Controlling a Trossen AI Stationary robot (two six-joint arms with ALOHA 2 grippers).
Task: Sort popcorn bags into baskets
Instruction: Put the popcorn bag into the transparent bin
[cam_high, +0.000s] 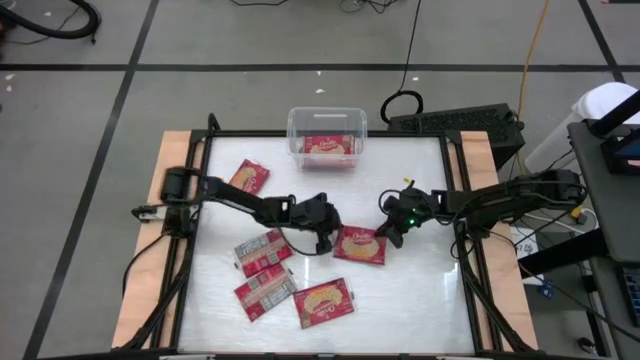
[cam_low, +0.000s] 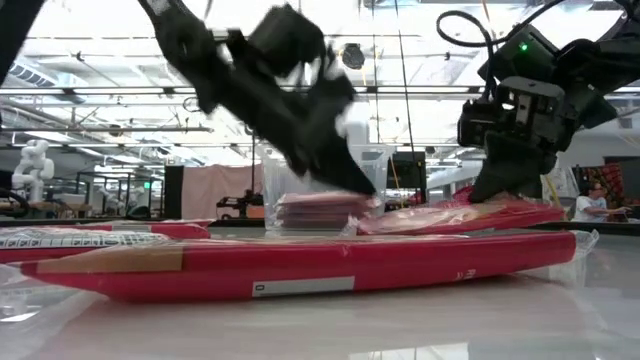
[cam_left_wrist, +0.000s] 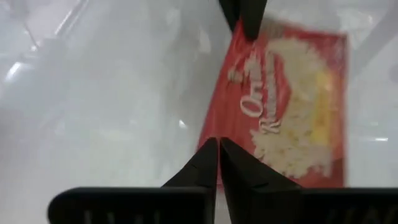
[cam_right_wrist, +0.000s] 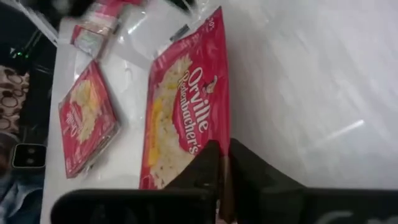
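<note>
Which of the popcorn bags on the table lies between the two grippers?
The picture-side-up bag at the table's middle: the left gripper and right gripper flank it. The others lie off to the left or in the bin.

Glossy plastic-wrapped bags (cam_high: 359, 245), clear plastic bin (cam_high: 327, 120)

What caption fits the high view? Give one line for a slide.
Right gripper pinches one popcorn bag as the left nears its opposite edge; bin holds another.

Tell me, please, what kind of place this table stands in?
Probably a robotics lab or workshop hall. The low view shows a wide room with ceiling lights and a white robot figure; cables run over the taped floor.
</note>
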